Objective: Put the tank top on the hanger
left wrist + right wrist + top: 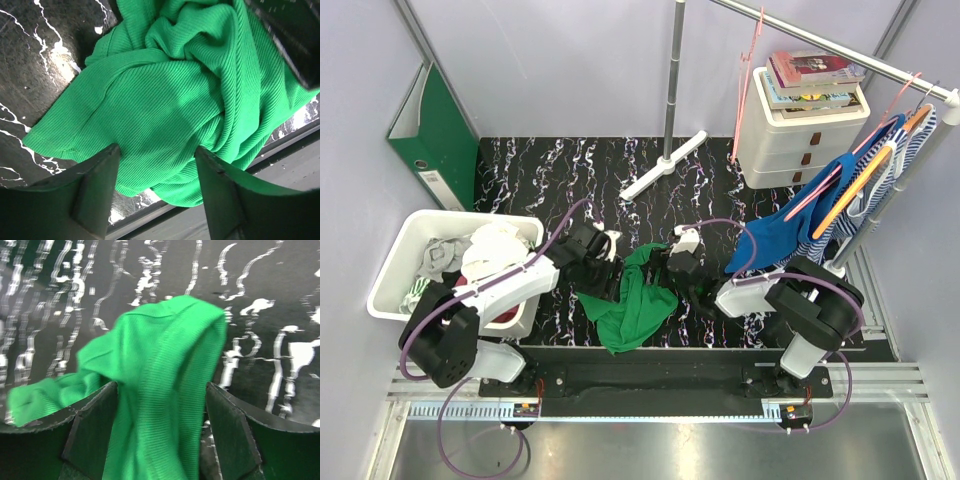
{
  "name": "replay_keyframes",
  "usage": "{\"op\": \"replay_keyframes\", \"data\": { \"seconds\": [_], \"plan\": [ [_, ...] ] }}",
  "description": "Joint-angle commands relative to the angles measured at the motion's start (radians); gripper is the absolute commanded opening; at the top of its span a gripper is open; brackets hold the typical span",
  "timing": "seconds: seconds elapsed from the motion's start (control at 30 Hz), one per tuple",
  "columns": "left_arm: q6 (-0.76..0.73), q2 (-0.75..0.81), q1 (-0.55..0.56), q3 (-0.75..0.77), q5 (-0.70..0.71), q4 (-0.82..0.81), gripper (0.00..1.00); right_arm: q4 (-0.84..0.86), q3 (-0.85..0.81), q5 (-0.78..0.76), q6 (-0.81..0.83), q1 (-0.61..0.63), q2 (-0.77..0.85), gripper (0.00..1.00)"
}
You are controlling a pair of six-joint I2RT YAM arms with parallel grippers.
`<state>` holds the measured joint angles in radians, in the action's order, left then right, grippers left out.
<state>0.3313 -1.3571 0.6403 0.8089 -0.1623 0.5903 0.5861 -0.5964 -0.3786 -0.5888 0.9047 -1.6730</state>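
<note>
tank top (pixel 638 300) bunched at table's (pixel 570 170) near edge | left jaws apart | right jaws apart, astride it

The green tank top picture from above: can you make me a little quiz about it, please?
1. True or false: the tank top is already on the hanger.
2. What lies on the white drawers? A books, B shoes, C cups.
3. Which colour is the folder standing far left?
Key: 1 false; 2 A; 3 green.
</note>
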Motion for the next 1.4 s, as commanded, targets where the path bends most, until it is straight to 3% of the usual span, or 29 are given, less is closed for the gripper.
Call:
{"op": "replay_keyframes", "data": {
  "seconds": [0.0, 0.1, 0.17, 0.3, 0.33, 0.4, 0.47, 0.5, 0.6, 0.63, 0.87, 1.0, 1.13, 1.27, 1.33, 1.37],
  "plan": [
    [0.008, -0.005, 0.001, 0.016, -0.048, -0.040, 0.56, 0.127, 0.007, 0.102, -0.042, -0.010, 0.001, 0.77],
    [0.014, -0.008, 0.002, 0.009, -0.069, -0.049, 0.44, 0.126, -0.014, 0.116, -0.039, -0.015, -0.022, 0.75],
    [0.015, -0.013, 0.002, 0.003, -0.077, -0.053, 0.43, 0.115, -0.031, 0.119, -0.042, -0.020, -0.046, 0.74],
    [0.014, -0.031, 0.002, -0.001, -0.108, -0.060, 0.20, 0.115, -0.042, 0.121, -0.049, -0.029, -0.079, 0.65],
    [0.012, -0.036, 0.001, 0.004, -0.106, -0.061, 0.09, 0.116, -0.042, 0.119, -0.048, -0.030, -0.082, 0.62],
    [0.005, -0.040, 0.002, 0.010, -0.086, -0.058, 0.00, 0.115, -0.040, 0.119, -0.048, -0.036, -0.071, 0.50],
    [-0.012, -0.037, 0.001, 0.038, -0.054, -0.035, 0.00, 0.103, -0.042, 0.118, -0.037, -0.039, -0.036, 0.38],
    [-0.018, -0.033, 0.001, 0.052, -0.002, -0.027, 0.00, 0.092, -0.045, 0.107, -0.029, -0.044, -0.019, 0.25],
    [-0.052, -0.036, -0.016, 0.143, 0.084, 0.000, 0.00, 0.006, -0.092, 0.075, 0.048, -0.061, 0.062, 0.02],
    [-0.064, -0.039, -0.027, 0.209, 0.099, 0.022, 0.00, -0.052, -0.126, 0.067, 0.069, -0.066, 0.084, 0.00],
    [-0.089, -0.022, -0.177, 0.505, 0.275, 0.078, 0.00, -0.248, -0.206, -0.080, 0.227, -0.070, 0.433, 0.00],
    [-0.123, 0.015, -0.203, 0.622, 0.460, 0.063, 0.00, -0.298, -0.136, -0.118, 0.251, -0.070, 0.622, 0.00],
    [-0.164, 0.018, -0.273, 0.648, 0.575, 0.039, 0.00, -0.373, -0.054, -0.158, 0.233, -0.069, 0.758, 0.00],
    [-0.173, -0.020, -0.338, 0.603, 0.590, 0.011, 0.00, -0.430, 0.046, -0.140, 0.140, -0.069, 0.802, 0.00],
    [-0.172, -0.034, -0.338, 0.584, 0.528, -0.023, 0.00, -0.446, 0.107, -0.099, 0.098, -0.069, 0.797, 0.04],
    [-0.170, -0.063, -0.338, 0.582, 0.514, -0.027, 0.01, -0.447, 0.128, -0.080, 0.051, -0.069, 0.789, 0.21]
  ]
}}
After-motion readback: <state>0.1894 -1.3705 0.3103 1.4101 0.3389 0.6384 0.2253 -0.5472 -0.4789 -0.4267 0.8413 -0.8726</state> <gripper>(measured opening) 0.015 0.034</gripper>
